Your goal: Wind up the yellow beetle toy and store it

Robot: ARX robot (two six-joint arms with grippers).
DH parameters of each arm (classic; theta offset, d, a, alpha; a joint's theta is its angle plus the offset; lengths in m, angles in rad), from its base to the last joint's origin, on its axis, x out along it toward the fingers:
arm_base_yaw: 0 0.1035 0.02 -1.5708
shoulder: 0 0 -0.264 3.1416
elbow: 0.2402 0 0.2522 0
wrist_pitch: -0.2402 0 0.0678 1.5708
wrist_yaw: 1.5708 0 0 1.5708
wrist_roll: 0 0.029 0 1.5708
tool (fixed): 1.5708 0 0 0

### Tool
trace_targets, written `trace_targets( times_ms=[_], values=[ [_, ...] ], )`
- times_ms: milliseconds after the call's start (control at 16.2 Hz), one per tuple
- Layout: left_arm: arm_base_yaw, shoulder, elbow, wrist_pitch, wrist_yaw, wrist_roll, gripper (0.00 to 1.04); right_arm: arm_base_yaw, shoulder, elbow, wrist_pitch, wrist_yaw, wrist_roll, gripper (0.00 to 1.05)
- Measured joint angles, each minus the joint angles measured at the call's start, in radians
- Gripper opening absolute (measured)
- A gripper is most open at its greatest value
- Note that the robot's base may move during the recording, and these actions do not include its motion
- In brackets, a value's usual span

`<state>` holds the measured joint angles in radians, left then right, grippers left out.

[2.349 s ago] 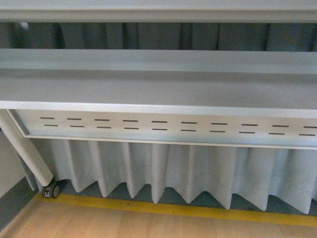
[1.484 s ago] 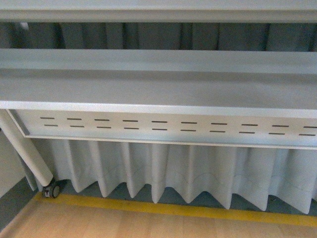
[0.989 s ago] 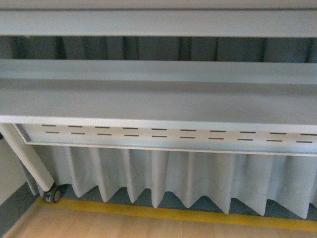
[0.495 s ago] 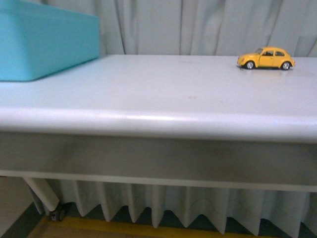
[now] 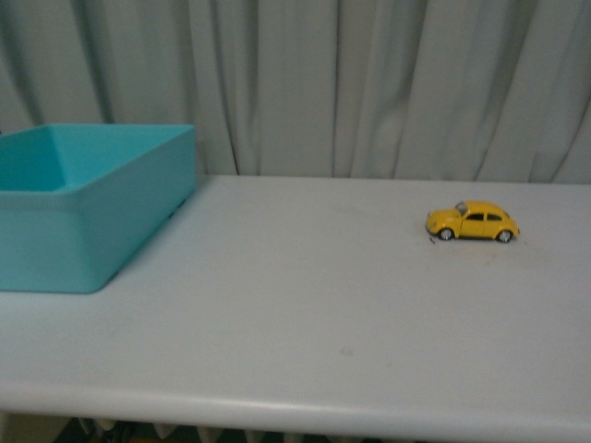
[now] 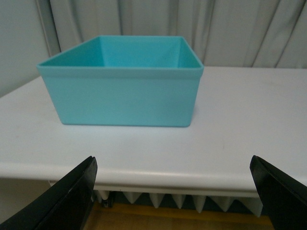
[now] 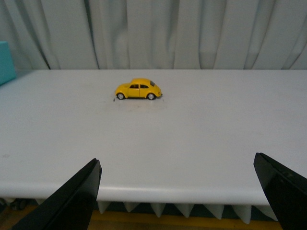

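Front view shows the yellow beetle toy [image 5: 472, 222] standing on its wheels on the white table [image 5: 295, 314], on the right part of the top and toward the far edge, near the grey curtain [image 5: 369, 83]. It sits side-on with its nose toward the teal bin [image 5: 92, 212], which stands at the left end of the table, well apart from the car. The bin's inside, as far as it shows, holds nothing. Neither arm appears in this view.

Right wrist view looks across the table at the toy [image 7: 138, 89]. The right gripper [image 7: 177, 159] is spread wide, its dark fingers [image 7: 72, 196] showing only at the lower corners, off the near edge of the table. It holds nothing and touches nothing; the car is well apart from it, farther out on the tabletop.

Left wrist view faces the teal bin [image 6: 124, 91] square-on. The left gripper [image 6: 172, 160] is likewise spread wide and empty, its black fingers [image 6: 72, 196] below the table's near edge, clear of both the bin and the tabletop.
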<state>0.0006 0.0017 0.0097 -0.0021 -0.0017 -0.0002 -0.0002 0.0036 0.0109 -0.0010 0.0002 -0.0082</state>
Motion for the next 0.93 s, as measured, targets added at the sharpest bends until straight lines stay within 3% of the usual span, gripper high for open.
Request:
trace_targets(
  times_ms=[927],
  values=[
    [0.000,0.000,0.000,0.001,0.001,0.000,0.98,0.000,0.000,0.000,-0.002,0.000,0.001,0.98]
  ],
)
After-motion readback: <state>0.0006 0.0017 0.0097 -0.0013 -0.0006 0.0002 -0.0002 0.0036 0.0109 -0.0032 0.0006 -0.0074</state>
